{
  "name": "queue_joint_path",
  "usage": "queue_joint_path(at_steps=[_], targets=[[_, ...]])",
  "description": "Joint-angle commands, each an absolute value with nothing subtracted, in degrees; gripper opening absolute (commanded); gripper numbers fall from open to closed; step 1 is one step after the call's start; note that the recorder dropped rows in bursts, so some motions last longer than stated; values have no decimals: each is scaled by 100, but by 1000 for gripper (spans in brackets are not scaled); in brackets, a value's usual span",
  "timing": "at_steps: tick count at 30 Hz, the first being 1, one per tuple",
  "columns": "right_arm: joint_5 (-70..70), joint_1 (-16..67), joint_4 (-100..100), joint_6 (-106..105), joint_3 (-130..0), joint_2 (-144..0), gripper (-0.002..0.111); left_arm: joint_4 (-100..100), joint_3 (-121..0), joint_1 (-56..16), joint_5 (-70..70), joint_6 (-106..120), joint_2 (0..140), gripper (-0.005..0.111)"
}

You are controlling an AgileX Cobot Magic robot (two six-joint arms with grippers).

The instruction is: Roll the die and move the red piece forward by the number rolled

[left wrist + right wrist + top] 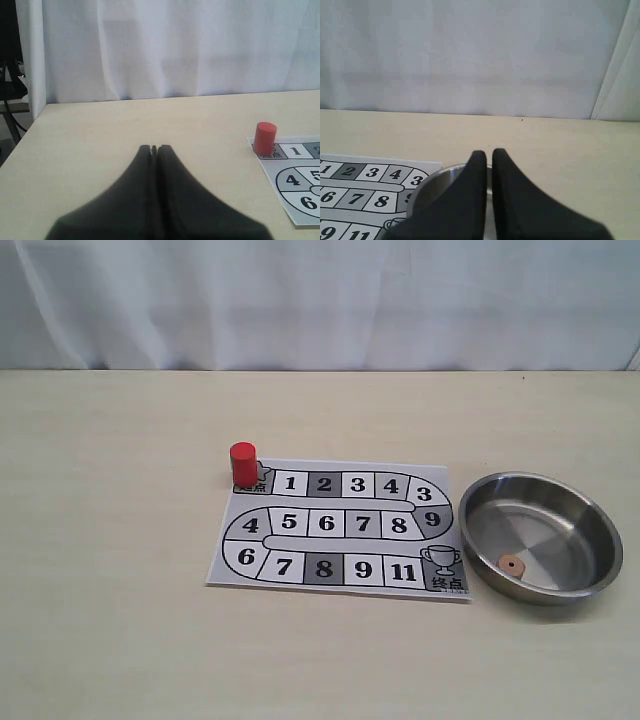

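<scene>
The red piece (242,463) stands upright on the start square at the top-left corner of the paper game board (340,530); the left wrist view shows the red piece (264,138) off to one side of my left gripper (154,148). That gripper is shut and empty over bare table. The die (510,564), a small tan cube with one dark pip up, lies inside the steel bowl (592,530) near its front wall. My right gripper (489,152) is shut with only a thin slit between the fingers, holding nothing, well back from the bowl and high above the table. The fingers hide the die. Neither gripper shows in the exterior view.
The board (365,190) carries a winding track of numbered squares ending at a trophy square (450,570) beside the bowl. A white curtain (320,300) backs the tan table (120,640). The table's edge (22,137) shows in the left wrist view.
</scene>
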State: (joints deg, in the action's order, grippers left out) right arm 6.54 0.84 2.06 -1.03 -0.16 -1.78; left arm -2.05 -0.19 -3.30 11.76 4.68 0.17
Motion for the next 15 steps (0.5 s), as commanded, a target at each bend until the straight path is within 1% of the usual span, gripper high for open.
queue_joint_path(at_steps=[1, 10, 15], targets=[[678, 55, 193, -123, 0, -182, 4, -218, 0, -330, 1124, 490, 0, 0], [609, 55, 169, -57, 0, -182, 4, -218, 0, -330, 1124, 490, 0, 0], [-449, 55, 169, 167, 0, -182, 4, -218, 0, -330, 1124, 490, 0, 0]])
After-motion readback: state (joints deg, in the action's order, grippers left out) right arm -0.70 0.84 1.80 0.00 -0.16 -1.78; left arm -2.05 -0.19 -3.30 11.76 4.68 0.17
